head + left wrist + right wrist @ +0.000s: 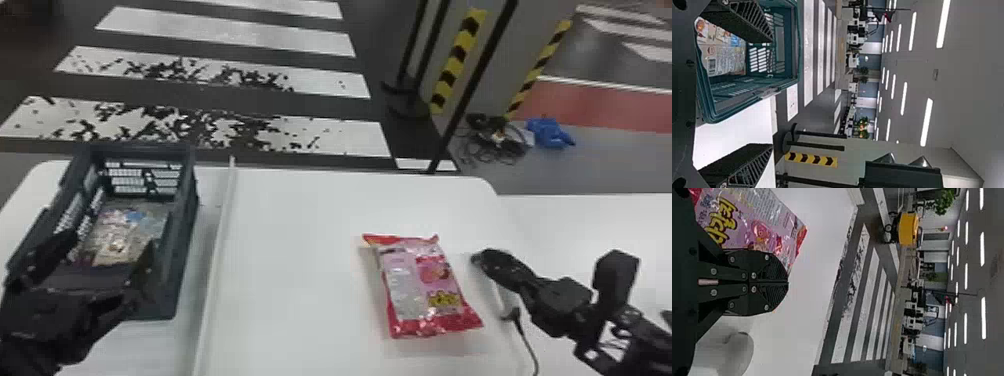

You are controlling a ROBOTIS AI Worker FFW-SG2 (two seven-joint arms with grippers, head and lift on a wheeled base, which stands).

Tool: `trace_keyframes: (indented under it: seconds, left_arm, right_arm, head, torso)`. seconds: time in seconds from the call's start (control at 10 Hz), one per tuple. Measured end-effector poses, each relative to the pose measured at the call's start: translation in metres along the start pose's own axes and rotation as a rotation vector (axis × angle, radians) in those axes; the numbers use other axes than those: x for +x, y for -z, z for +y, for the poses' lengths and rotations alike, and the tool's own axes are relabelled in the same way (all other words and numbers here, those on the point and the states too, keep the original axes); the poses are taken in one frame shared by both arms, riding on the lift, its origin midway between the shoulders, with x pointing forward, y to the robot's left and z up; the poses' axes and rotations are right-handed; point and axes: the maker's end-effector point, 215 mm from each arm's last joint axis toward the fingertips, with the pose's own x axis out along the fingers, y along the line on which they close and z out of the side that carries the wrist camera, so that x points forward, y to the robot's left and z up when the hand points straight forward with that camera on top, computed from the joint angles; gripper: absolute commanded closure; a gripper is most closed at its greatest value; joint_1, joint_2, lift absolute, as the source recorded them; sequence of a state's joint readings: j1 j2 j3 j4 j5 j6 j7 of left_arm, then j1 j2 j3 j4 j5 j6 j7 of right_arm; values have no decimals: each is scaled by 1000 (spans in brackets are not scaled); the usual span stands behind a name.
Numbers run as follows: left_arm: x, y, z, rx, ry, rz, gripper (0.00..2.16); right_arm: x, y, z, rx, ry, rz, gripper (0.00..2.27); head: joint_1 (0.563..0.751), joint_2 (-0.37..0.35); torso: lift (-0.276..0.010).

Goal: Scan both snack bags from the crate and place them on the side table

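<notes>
The left fingers (746, 166) stood apart at the crate (185, 240), with nothing gripped between them; the right fingers (770, 266) were closed together and held nothing, just beside the pink snack bag (425, 287). That bag lay flat on the table (290, 260), out of the crate. A paler snack bag (117, 230) lay inside the crate, printed with what looked like a barcode (711, 66).

By my reading, the job was about half begun: one bag was out, but the other had to be lifted, and both placements on the side table seemed left to do. Whether the pink bag was scanned, nothing showed. The next move probably called for closing the right fingers on the scanner.

Farther out, a white surface (600, 215) at the right might have been the side table; I couldn't be sure. The right arm partly covered a white object (506, 300) near a black cable (527, 340), perhaps the scanner. The left arm hid the crate's near end, so I couldn't tell whether anything else lay there.
</notes>
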State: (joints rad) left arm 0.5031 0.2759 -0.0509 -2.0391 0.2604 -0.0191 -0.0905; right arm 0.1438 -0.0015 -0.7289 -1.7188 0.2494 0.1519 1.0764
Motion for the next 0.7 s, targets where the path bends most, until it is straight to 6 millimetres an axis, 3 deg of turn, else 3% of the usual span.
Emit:
trace_keyframes:
  seconds: [0.1, 0.2, 0.4, 0.7]
  left_arm:
    - [1, 0, -1, 0, 1, -1, 39]
    - [1, -1, -2, -1, 2, -2, 39]
    - [1, -3, -4, 1, 5, -6, 39]
    - [-1, -14, -5, 7, 5, -25, 39]
  right_arm:
    - [-9, 7, -15, 30, 34, 4, 147]
    - [-16, 13, -25, 57, 59, 10, 36]
    - [-20, 26, -41, 90, 95, 33, 49]
    - [-15, 51, -48, 140, 112, 88, 46]
  head:
    - [695, -299]
    - [695, -311]
    - [695, -344]
    - [695, -350]
  torso:
    - [-98]
    - [-98]
    - [-98]
    - [-98]
